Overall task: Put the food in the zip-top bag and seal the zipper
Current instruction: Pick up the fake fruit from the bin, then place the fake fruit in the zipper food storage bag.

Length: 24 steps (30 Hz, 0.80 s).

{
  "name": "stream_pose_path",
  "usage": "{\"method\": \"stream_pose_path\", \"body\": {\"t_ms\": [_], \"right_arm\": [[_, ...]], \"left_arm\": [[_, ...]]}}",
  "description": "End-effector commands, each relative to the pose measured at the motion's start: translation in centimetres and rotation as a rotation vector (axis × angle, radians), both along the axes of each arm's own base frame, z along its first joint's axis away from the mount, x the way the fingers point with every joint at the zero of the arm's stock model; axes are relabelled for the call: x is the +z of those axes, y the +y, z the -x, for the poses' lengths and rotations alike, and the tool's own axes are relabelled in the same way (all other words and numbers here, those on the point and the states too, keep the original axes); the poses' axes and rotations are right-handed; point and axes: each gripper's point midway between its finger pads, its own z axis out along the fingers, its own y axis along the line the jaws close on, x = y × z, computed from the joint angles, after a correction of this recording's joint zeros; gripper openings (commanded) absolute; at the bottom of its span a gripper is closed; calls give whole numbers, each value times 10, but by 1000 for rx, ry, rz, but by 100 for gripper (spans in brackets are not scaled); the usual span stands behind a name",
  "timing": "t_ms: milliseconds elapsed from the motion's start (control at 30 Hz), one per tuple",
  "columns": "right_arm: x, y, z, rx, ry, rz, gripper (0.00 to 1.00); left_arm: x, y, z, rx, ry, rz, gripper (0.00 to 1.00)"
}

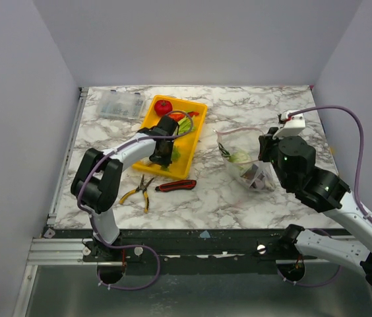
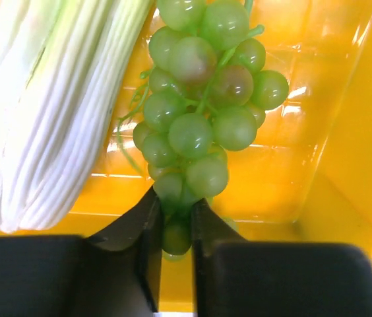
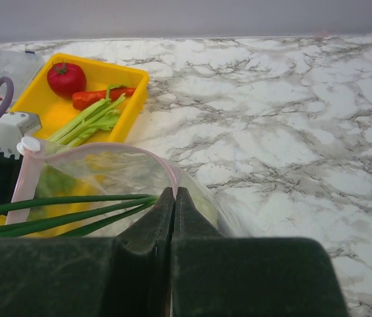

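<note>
Left pincer [image 2: 175,212] is clamped on the lowest grape of the green grapes [image 2: 192,132], in the yellow tray [image 2: 344,132] beside the leek [image 2: 54,112]. Right pincer [image 3: 174,195] is shut on the zipper [image 3: 26,181] edge of the zip-top bag [image 3: 107,173], which rests on the bench [image 3: 291,119]. Tomato [image 3: 66,78] is seen at the tray's far end.

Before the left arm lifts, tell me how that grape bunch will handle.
It will probably dangle and swing: the left gripper pinches only one end grape of the grape bunch. Glossy, round grapes may slip free. Thin stems suggest some flex.
</note>
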Motion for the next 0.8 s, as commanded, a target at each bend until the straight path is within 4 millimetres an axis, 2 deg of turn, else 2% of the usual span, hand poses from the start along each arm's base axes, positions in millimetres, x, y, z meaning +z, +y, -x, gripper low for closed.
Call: {"method": "stream_pose_path", "body": {"t_ms": [0,100,200,300,467,567,667,767], "right_arm": [[0,4,0,8,-4,-38,0],[-5,6,0,9,9,-37,0],[-7,9,-2,13,15,-46,1],[-6,13,-2,21,17,-67,0],[-1,18,-3,28,18,-111,0],[3,21,-2,35,17,-136,0],[7,23,-1,47,15,-156,0],[11,24,1,55,14,-179,0]], "left_arm": [[44,-14,-7,-18,-92,90,6],[97,-25,1,-54,-162,209,0],[148,-37,18,-113,-215,344,0],[198,-50,45,-192,-252,501,0],[278,-68,102,-354,-317,762,0],[312,-78,131,-437,-349,853,0],[335,-85,145,-470,-376,870,0],[334,-89,142,-460,-359,829,0]]}}
